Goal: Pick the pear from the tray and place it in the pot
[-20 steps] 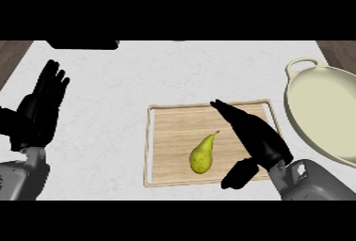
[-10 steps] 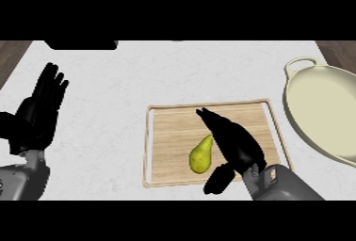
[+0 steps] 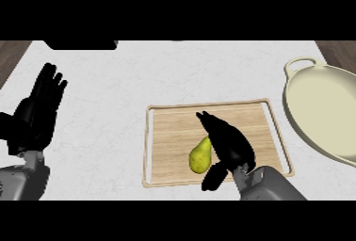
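So the pear (image 3: 201, 154) is seen lying on the wooden tray (image 3: 170, 136), a bit below the middle of the frame, its narrow end pointed up and slightly right, the fat end toward the lower left. The tray itself is set on the white counter (image 3: 139, 75), roughly centre and lower centre of the frame.

The right hand (image 3: 228, 141) is placed just beside the pear, along its right edge, with the fingers (image 3: 207, 120) stretched out straight toward the upper left, past the pear's tip. The thumb (image 3: 214, 176) is hung down below the pear's fat end, at the tray's lower rim. Nothing is wrapped around the fruit: the hand is released, flat and uncurled, and the pear is mostly visible on the left side of it. Whether the palm edge is actually touching the pear can't be told, the two just meet in the view.

The cream pot (image 3: 327, 113) is found at the right edge of the frame, well apart from the pear, handle up top.

The left hand (image 3: 38, 115) is shown at the left edge, fingers up and relaxed, resting.
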Robot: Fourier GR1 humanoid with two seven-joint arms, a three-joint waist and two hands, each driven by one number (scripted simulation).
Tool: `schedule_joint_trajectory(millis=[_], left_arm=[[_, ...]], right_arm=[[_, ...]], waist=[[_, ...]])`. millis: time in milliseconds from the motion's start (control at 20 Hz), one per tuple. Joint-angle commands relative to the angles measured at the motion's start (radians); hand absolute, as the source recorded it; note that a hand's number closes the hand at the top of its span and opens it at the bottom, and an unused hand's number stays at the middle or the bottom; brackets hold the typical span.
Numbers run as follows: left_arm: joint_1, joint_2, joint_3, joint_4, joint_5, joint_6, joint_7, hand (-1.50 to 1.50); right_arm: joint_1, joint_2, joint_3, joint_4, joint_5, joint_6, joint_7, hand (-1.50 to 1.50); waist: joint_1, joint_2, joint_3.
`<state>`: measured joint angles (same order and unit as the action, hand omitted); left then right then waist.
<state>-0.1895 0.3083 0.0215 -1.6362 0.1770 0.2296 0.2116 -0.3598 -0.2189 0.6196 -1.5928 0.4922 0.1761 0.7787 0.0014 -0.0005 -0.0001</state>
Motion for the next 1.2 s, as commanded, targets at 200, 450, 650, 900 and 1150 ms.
schedule_joint_trajectory(millis=[200,450,650,900,1150], left_arm=[[-0.035,-0.042,0.013,0.073,-0.046,-0.03,-0.022,0.0],[0.002,-0.061,0.023,0.004,-0.067,-0.046,0.006,0.0],[-0.06,-0.044,0.068,0.027,-0.049,-0.053,0.05,0.0],[-0.065,-0.069,0.058,0.075,-0.076,-0.056,-0.002,0.0],[0.03,-0.079,0.069,-0.049,-0.072,-0.085,0.023,0.0]], right_arm=[[0.006,0.091,-0.051,0.161,0.123,0.003,-0.106,-1.5],[0.003,0.122,-0.123,0.15,0.162,0.079,-0.101,-1.5],[0.067,0.074,-0.155,0.195,0.164,0.056,-0.238,-1.5],[0.003,0.135,-0.079,0.26,0.271,0.056,-0.29,1.5],[0.017,0.161,-0.145,0.32,0.311,0.035,-0.387,1.5]], waist=[[0.0,0.001,0.0],[0.0,0.0,0.0],[-0.002,0.0,0.0],[-0.002,0.001,0.0],[0.002,0.0,0.0]])
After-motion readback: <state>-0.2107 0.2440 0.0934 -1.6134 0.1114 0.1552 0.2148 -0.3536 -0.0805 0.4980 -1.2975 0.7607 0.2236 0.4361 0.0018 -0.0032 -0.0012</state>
